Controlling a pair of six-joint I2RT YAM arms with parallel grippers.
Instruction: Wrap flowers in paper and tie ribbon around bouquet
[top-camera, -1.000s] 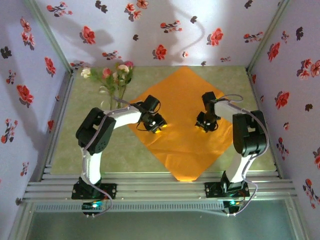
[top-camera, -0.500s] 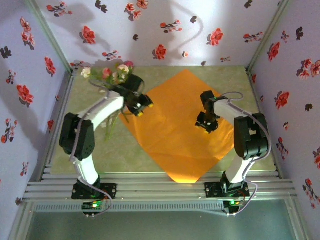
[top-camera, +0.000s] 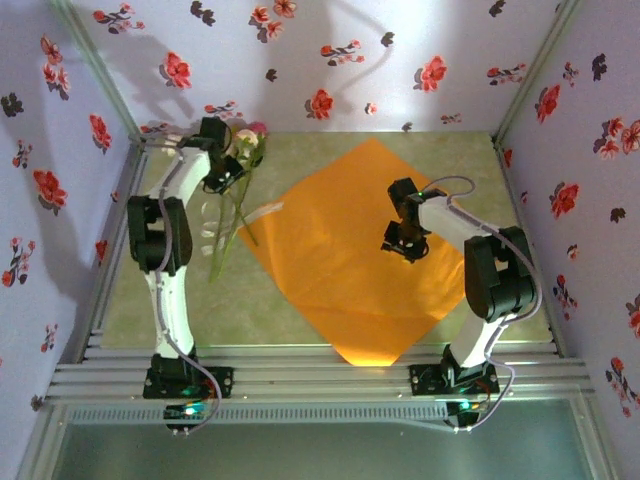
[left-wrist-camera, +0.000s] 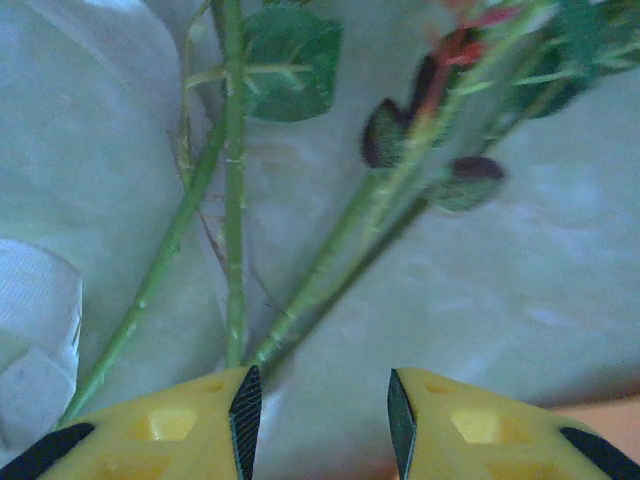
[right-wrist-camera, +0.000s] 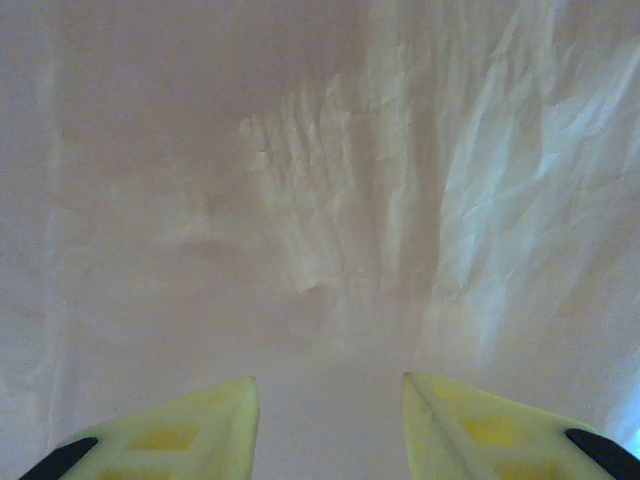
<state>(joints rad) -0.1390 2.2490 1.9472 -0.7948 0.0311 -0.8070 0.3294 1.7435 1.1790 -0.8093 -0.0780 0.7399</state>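
The flowers (top-camera: 245, 142) lie at the far left of the table, pink and cream heads by the back wall, green stems (top-camera: 225, 235) running toward me. My left gripper (top-camera: 230, 172) hangs over them just below the heads. In the left wrist view it (left-wrist-camera: 318, 420) is open with nothing between its pads, and the stems (left-wrist-camera: 235, 200) fan out ahead, one passing the left fingertip. The orange paper (top-camera: 360, 250) lies flat as a diamond in the middle. My right gripper (top-camera: 398, 248) hovers open over its right half, above creased paper (right-wrist-camera: 330, 200). A pale ribbon (top-camera: 262, 212) lies by the paper's left corner.
Flower-print walls close in the table at the left, back and right. The left arm stretches along the left wall. A metal rail (top-camera: 320, 375) runs along the near edge by the arm bases. Bare green tabletop (top-camera: 170, 310) shows at the near left.
The left arm has swung from the paper's left part out to the flowers at the far left. The right gripper has shifted slightly left over the paper and its jaws have widened.
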